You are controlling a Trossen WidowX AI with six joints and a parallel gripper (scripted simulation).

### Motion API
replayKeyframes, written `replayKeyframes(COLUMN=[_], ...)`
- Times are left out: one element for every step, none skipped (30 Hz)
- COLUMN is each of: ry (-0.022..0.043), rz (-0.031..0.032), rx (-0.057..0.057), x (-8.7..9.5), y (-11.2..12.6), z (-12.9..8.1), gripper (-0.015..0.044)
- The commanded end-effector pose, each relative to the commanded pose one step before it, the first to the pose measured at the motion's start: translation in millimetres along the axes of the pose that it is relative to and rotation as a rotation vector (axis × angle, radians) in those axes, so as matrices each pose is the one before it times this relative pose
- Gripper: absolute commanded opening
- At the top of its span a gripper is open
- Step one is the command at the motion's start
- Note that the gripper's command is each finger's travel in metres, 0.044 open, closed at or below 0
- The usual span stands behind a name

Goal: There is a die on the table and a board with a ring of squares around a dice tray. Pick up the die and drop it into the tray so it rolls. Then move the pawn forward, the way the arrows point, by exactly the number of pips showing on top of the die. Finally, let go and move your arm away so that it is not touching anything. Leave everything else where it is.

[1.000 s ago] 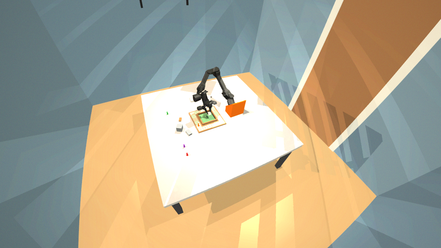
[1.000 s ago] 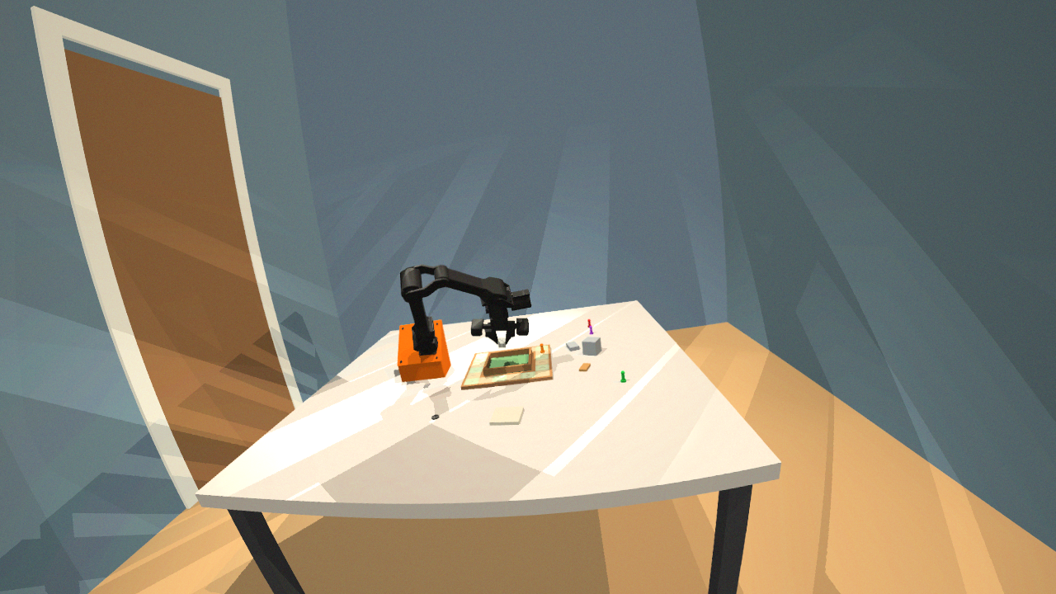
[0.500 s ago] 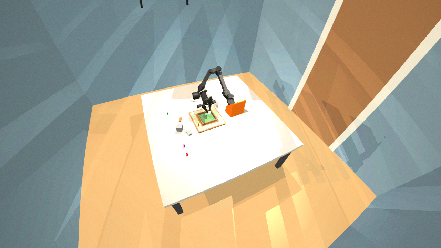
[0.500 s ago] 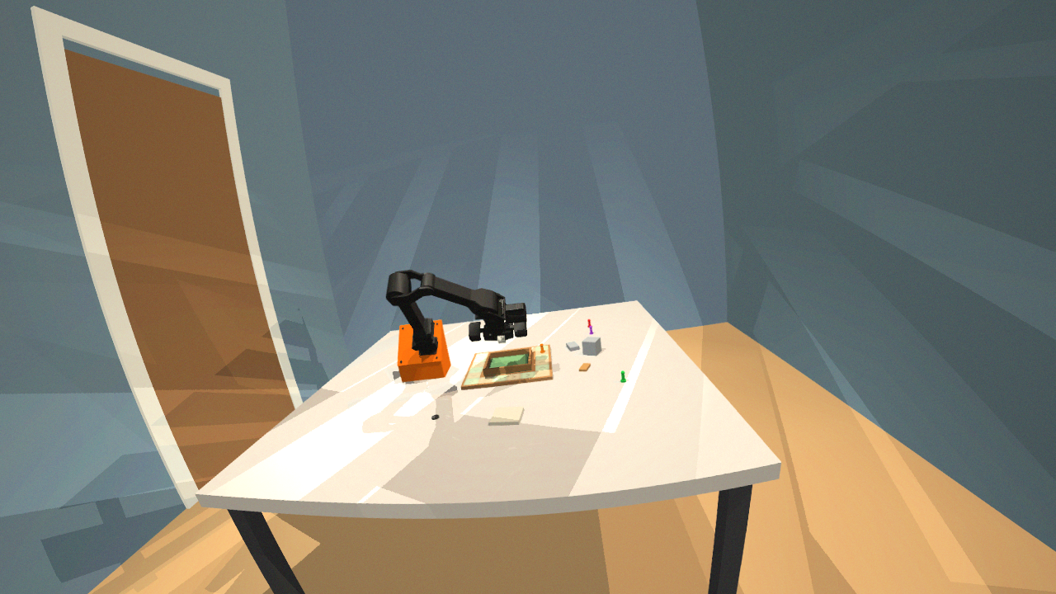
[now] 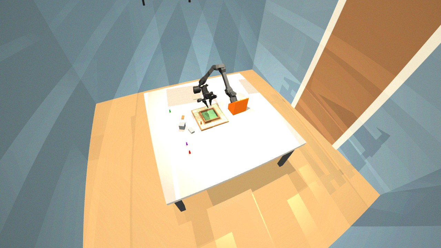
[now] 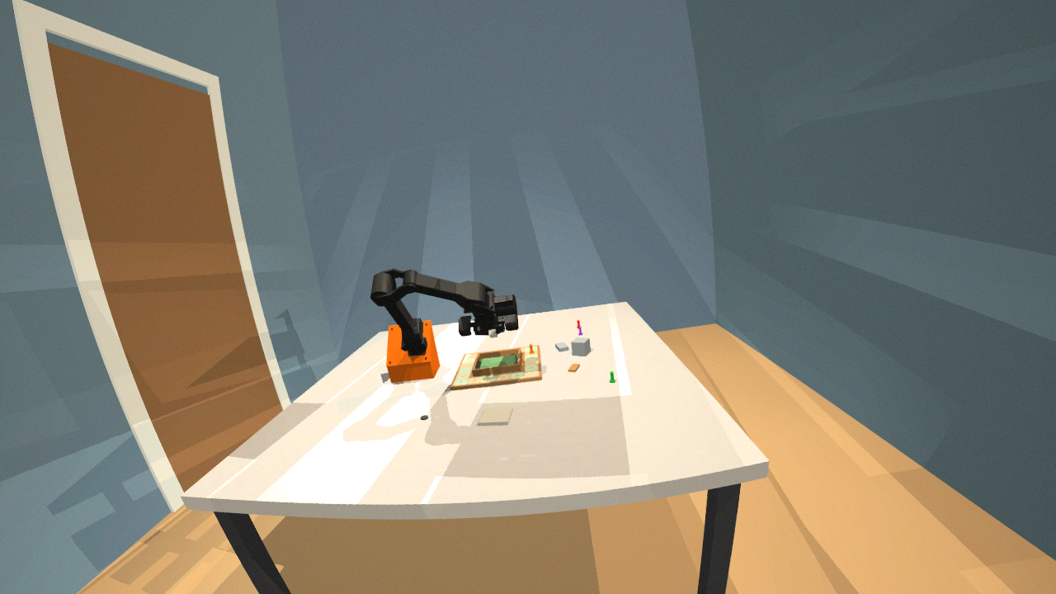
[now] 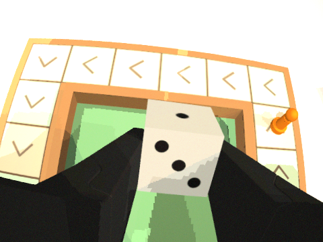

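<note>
My gripper (image 5: 209, 104) (image 6: 492, 331) (image 7: 175, 144) is shut on the white die (image 7: 180, 157) (image 6: 492, 333) and holds it in the air above the tray. The wrist view shows a three-pip face of the die towards the camera and a one-pip face beyond it. The board (image 5: 213, 125) (image 6: 502, 378) (image 7: 134, 69) lies flat on the white table (image 5: 222, 154) (image 6: 561, 443), with arrow squares around the green tray (image 5: 212, 115) (image 6: 498, 360) (image 7: 99, 126). The orange pawn (image 5: 201, 122) (image 6: 530, 347) (image 7: 282, 122) stands upright on a square at the board's edge.
The arm's orange base (image 5: 238, 106) (image 6: 411, 358) stands beside the board. A grey cube (image 5: 182, 125) (image 6: 581, 346), a small grey block (image 5: 191, 130) (image 6: 562, 346), an orange tile (image 5: 182, 117) (image 6: 573, 367), and green (image 5: 169, 111) (image 6: 612, 377), purple (image 5: 186, 143) and red (image 5: 189, 152) pawns lie around. A beige tile (image 6: 494, 416) lies nearby.
</note>
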State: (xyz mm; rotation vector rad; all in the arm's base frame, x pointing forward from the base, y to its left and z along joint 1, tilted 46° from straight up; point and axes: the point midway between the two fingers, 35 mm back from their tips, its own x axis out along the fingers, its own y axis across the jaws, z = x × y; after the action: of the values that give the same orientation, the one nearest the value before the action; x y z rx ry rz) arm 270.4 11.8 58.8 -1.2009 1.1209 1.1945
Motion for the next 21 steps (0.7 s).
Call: replayKeyframes(ry=[-0.00001, 0.00000, 0.00000, 0.00000, 0.00000, 0.00000, 0.00000, 0.00000, 0.00000, 0.00000, -0.00033, -0.00096, -0.00155, -0.00155, -0.00089, -0.00029, 0.00000, 0.00000, 0.01635, 0.04981, 0.08521], rz=[-0.00296, 0.00000, 0.00000, 0.00000, 0.00000, 0.00000, 0.00000, 0.00000, 0.00000, 0.00000, 0.00038, 0.00116, 0.00200, 0.00245, 0.00154, 0.00052, 0.00000, 0.00000, 0.00747, 0.02070, 0.02851], rx=[-0.0002, 0.0000, 0.0000, 0.0000, 0.0000, 0.0000, 0.0000, 0.0000, 0.0000, 0.0000, 0.0002, 0.0006, 0.0011, 0.0007, 0.0004, 0.0001, 0.0000, 0.0000, 0.0039, 0.0107, 0.0149], x=[-0.45, 0.00, 0.00, 0.00, 0.00, 0.00, 0.00, 0.00, 0.00, 0.00, -1.41, -4.26, -7.17, -7.25, -4.38, -1.46, 0.00, 0.00, 1.91, 5.51, 8.51], y=[-0.67, 0.00, 0.00, 0.00, 0.00, 0.00, 0.00, 0.00, 0.00, 0.00, -0.16, -0.37, -0.21, 0.34, 0.45, 0.19, 0.00, 0.00, 0.44, 1.24, 1.67], z=[0.01, 0.00, 0.00, 0.00, 0.00, 0.00, 0.00, 0.00, 0.00, 0.00, 1.68, 5.06, 8.45, 8.43, 5.04, 1.68, 0.00, 0.00, -0.61, -1.75, -2.56], gripper=[0.0000, 0.0000, 0.0026, 0.0052, 0.0079, 0.0105, 0.0131, 0.0157, 0.0184, 0.0210, 0.0236, 0.0263, 0.0289, 0.0315, 0.0341, 0.0367, 0.0394, 0.0420, 0.0440, 0.0440, 0.0440])
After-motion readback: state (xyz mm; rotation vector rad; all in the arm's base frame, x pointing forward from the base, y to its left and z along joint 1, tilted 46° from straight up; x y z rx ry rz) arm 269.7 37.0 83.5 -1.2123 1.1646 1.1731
